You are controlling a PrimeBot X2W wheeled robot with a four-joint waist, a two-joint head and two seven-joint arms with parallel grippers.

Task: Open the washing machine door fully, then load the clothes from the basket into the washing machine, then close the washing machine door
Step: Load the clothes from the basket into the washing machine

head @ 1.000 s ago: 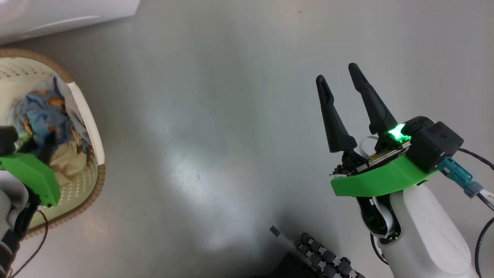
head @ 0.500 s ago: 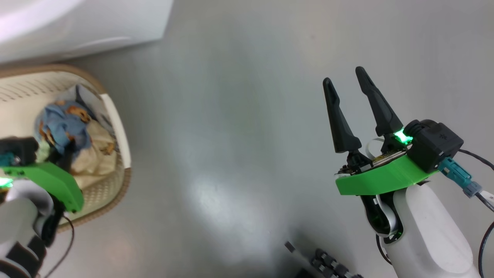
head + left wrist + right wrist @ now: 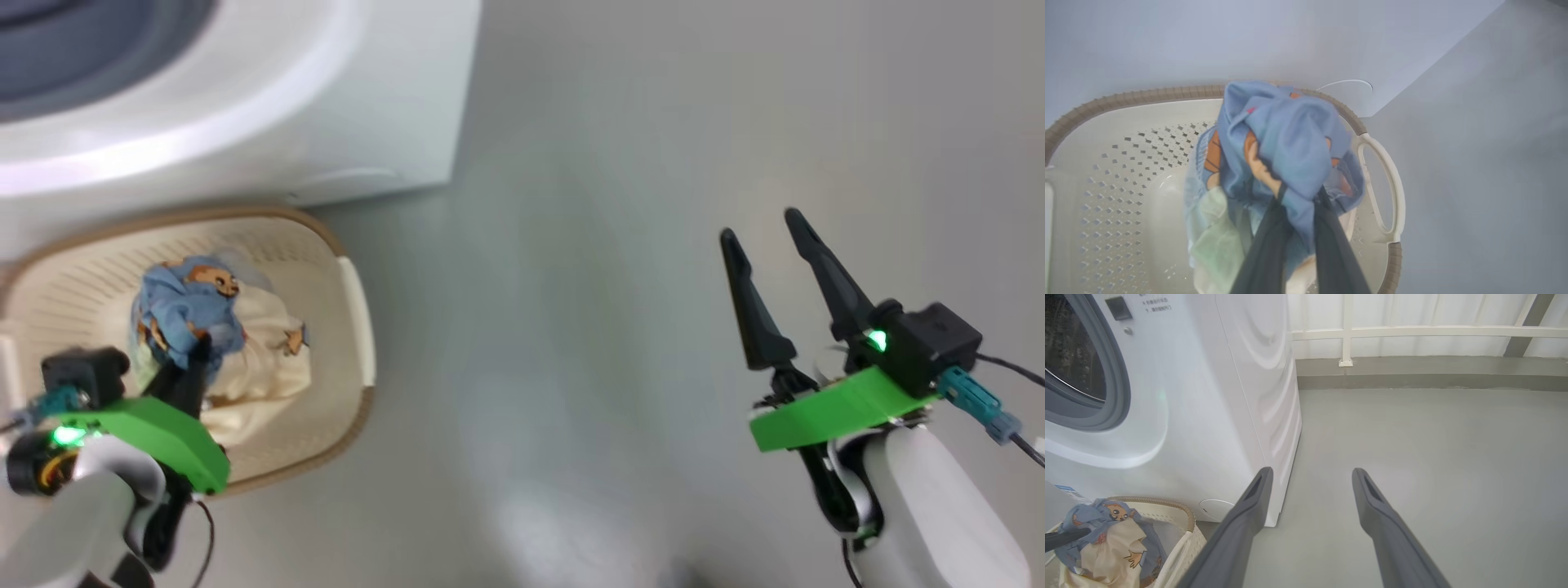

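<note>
Left gripper (image 3: 1299,202) has pinched in since a second ago. Its two long dark fingers now sit narrow, clamped on a bunch of the soft light-blue clothes (image 3: 1286,130) printed with orange-brown cartoon animals. Head camera has also swung, so more of machine and basket shows; the things themselves did not move. Blue bunch sticks up past the rim, with a cream-coloured part hanging below it into the small cream-white perforated plastic basket (image 3: 1126,143) with brown woven-look rim. In head view, basket sits at 8 o'clock on the glossy grey floor (image 3: 571,343). Its far rim is just beside the base of the big white boxy washing machine (image 3: 1216,396), at 11 o'clock. Grey rubber gasket (image 3: 1122,375) rings the dark drum opening at 10 o'clock in right wrist view. Right gripper (image 3: 759,226) is at 4 o'clock in head view, fingers spread wide over the floor, well apart from the basket. White railing (image 3: 1412,331) runs behind at 1 o'clock in right wrist view.
</note>
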